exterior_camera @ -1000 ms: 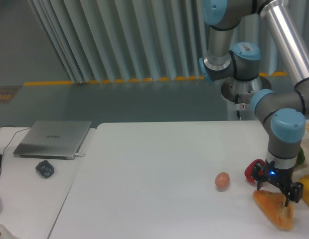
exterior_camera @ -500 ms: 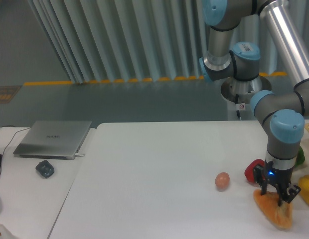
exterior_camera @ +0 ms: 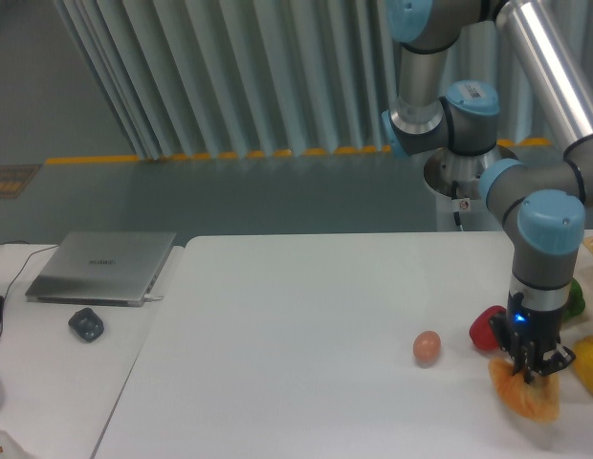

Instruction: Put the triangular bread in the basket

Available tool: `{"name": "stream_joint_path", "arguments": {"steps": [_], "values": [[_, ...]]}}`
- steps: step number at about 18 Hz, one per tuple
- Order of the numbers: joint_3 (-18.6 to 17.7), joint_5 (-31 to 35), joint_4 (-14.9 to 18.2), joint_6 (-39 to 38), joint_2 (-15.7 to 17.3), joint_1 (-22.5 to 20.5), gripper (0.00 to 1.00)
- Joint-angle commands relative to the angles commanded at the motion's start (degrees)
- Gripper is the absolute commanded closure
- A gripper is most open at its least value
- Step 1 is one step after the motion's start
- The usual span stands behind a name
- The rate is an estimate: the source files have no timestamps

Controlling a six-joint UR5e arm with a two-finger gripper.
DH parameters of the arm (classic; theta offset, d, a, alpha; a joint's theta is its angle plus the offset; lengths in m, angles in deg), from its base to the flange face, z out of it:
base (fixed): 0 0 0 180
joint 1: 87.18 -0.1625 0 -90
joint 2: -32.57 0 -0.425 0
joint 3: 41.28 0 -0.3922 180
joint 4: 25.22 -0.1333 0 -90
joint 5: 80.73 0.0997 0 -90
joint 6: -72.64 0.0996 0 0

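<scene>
Gripping the golden-orange, crusty triangular bread [exterior_camera: 526,396] near the right front of the white table [exterior_camera: 296,335], black multi-fingered hand [exterior_camera: 530,368] closed onto the loaf's upper edge, fingers biting into the crust. Cannot tell whether the loaf rests on the tabletop or hangs just clear of it. Just behind and left of the bread, touching or nearly so, a red pepper [exterior_camera: 487,327]. Further left, standing apart, a small brown egg [exterior_camera: 427,347]. At the right border, a yellow pepper [exterior_camera: 590,364] cut off by the frame, with a sliver of green vegetable [exterior_camera: 576,300] behind the grey-and-blue arm [exterior_camera: 545,239]. Far left, on a separate lighter surface, a closed silver laptop [exterior_camera: 103,267] and a small dark round object [exterior_camera: 86,324] in front of it. No basket in view.
</scene>
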Motion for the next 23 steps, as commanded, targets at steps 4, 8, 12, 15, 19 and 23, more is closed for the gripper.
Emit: {"name": "stream_joint_path", "arguments": {"steps": [4,8,12,15,19,23], "values": [[0.09,-2.28,1.14,5.78,5.01,-3.06,0.81],[0.0,-3.52,7.81,14.56,9.22,-8.95,0.81],[-0.09,-3.52,12.12,25.9,11.08,-15.46,0.81],[-0.18,-3.17,12.22,32.32,11.08,-19.23,0.81],[0.09,-2.29,10.81,43.03,9.51,-24.51,0.81],[-0.18,-2.29,4.14,48.17,6.78,-27.86,0.81]]}}
